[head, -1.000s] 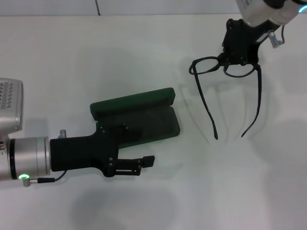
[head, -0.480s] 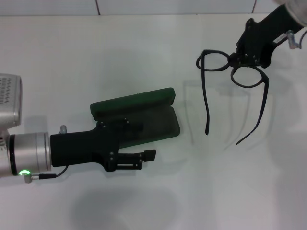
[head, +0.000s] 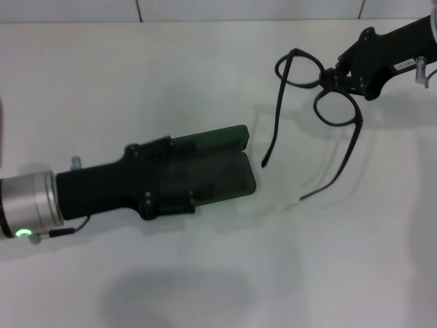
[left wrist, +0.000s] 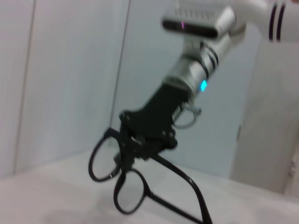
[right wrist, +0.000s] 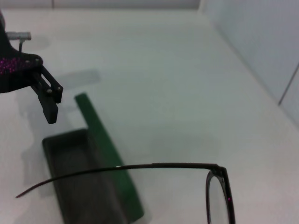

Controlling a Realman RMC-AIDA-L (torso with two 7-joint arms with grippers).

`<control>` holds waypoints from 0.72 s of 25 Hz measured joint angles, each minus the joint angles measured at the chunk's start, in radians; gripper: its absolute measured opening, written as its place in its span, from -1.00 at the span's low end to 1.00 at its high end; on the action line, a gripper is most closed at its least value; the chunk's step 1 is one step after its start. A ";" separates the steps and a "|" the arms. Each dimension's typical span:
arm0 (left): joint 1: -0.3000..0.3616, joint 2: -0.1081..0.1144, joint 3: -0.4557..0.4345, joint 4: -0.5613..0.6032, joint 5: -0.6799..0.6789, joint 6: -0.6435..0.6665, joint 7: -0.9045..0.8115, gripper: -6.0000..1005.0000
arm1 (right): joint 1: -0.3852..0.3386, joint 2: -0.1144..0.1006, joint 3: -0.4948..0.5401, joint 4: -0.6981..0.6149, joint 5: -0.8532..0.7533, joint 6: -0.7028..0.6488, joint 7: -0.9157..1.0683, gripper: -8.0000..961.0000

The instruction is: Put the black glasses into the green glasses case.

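Note:
My right gripper (head: 339, 76) reaches in from the far right, shut on the bridge of the black glasses (head: 338, 106) and holding them in the air. Their temple arms are unfolded and slant down toward the green glasses case (head: 218, 137); one tip hangs just right of the case's corner. The case lies open on the table, its dark lining facing up. The left gripper (head: 171, 184) hovers over the case's left half and hides it. The left wrist view shows the right gripper (left wrist: 140, 140) with the glasses (left wrist: 131, 193). The right wrist view shows one temple arm (right wrist: 154, 165) above the open case (right wrist: 88, 186), beside the left gripper (right wrist: 44, 91).
The white table (head: 218, 273) spreads wide around the case, with a pale wall behind its far edge. Nothing else lies on it.
The left gripper has moved in over the case and turned, now covering its left part. The right gripper has drawn right and tilted, swinging the glasses' temple tips toward the case.

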 joint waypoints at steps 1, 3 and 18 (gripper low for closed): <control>0.004 0.003 0.000 0.000 -0.026 0.004 0.017 0.72 | -0.019 0.001 0.000 -0.006 0.031 0.008 -0.010 -0.90; 0.007 0.007 0.000 0.000 -0.069 0.006 0.037 0.72 | -0.040 -0.001 -0.001 -0.004 0.068 0.021 -0.023 -0.90; -0.014 0.007 0.010 -0.004 -0.171 0.058 0.286 0.13 | -0.088 0.011 -0.005 0.008 0.265 0.020 -0.171 -0.90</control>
